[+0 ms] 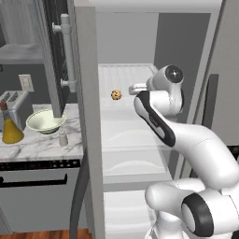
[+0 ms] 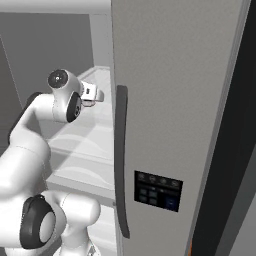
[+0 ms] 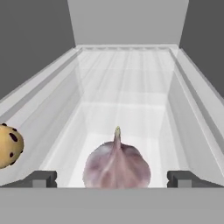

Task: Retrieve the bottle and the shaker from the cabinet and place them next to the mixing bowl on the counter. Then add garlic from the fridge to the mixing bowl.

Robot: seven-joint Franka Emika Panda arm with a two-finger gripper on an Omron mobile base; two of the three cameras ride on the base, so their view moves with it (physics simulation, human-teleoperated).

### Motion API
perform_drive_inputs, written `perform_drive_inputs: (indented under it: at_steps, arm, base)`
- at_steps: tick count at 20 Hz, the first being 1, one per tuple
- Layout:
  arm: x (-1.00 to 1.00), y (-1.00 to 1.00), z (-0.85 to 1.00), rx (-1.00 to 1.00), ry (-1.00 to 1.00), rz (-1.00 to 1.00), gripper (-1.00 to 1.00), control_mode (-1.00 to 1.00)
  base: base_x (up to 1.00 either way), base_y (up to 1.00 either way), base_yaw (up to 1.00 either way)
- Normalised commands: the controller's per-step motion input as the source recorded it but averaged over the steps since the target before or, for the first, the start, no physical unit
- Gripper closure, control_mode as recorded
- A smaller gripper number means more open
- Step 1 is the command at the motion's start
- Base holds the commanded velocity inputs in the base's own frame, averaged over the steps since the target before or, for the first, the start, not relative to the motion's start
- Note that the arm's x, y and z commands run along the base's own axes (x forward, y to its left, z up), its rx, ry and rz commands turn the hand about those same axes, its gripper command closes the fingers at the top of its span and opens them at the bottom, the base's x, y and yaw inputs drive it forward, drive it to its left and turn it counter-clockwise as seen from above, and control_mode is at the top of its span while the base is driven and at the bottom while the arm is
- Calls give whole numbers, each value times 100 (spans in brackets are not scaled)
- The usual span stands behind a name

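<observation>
From the left base view you see one bowl point(image 1: 45, 121), one bottle point(image 1: 11, 129) and one shaker point(image 1: 62, 138) on the counter point(image 1: 37, 147) left of the open fridge point(image 1: 126, 135), where one cookie point(image 1: 116, 95) lies. In the right base view, the arm reaches onto a fridge shelf. In the hand view, your gripper point(image 3: 112, 179) is spread wide, one garlic point(image 3: 117, 166) sitting between its fingertips point(image 3: 40, 179), ungrasped, the cookie at far left.

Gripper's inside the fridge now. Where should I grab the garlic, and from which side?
Grip the garlic across its round lower body, not the thin stem tip. Come straight in as the hand view faces: the open gripper already has a finger on either side of the bulb. The cookie sits clear to the left.
</observation>
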Motion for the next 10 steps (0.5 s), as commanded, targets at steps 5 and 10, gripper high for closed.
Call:
perform_drive_inputs:
  at_steps: [5,10]
  arm:
    - [20,0,-9,0,1,0,-100,-100]
    - [8,0,-7,0,3,0,-100,-100]
  base:
    - [0,0,0]
    - [0,0,0]
